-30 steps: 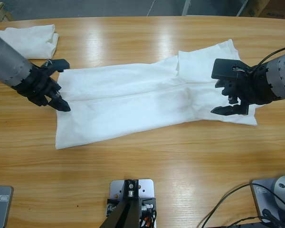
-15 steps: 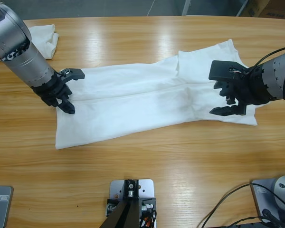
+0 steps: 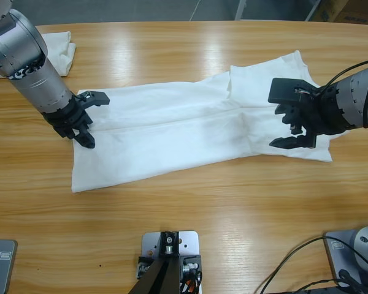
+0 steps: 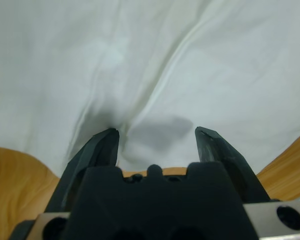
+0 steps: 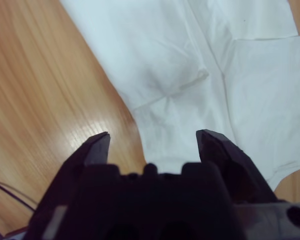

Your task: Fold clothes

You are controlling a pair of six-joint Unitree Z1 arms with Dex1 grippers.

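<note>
We see a long wooden tabletop (image 3: 190, 55) filling the high view. A white T-shirt (image 3: 172, 131) lies flat across its middle, folded lengthwise into a long band that runs from the left part toward the right edge, with a sleeve (image 3: 267, 70) sticking up toward the far edge on the right. A second folded white garment (image 3: 58, 52) sits at the far left corner, apart from the T-shirt.

The left arm (image 3: 27, 58) comes in from the far left corner. The left gripper (image 3: 89, 119) is down at the T-shirt's left end, jaws wide, both tips on the cloth just inside its left edge. In the left wrist view the left gripper (image 4: 157, 142) has white cloth creased and bunched between its spread jaws, not pinched.

The right arm (image 3: 356, 101) comes in from the right edge. The right gripper (image 3: 288, 119) is over the T-shirt's right end, jaws wide apart, holding nothing. In the right wrist view the right gripper (image 5: 152, 145) straddles the cloth edge, bare wood on one side.
</note>
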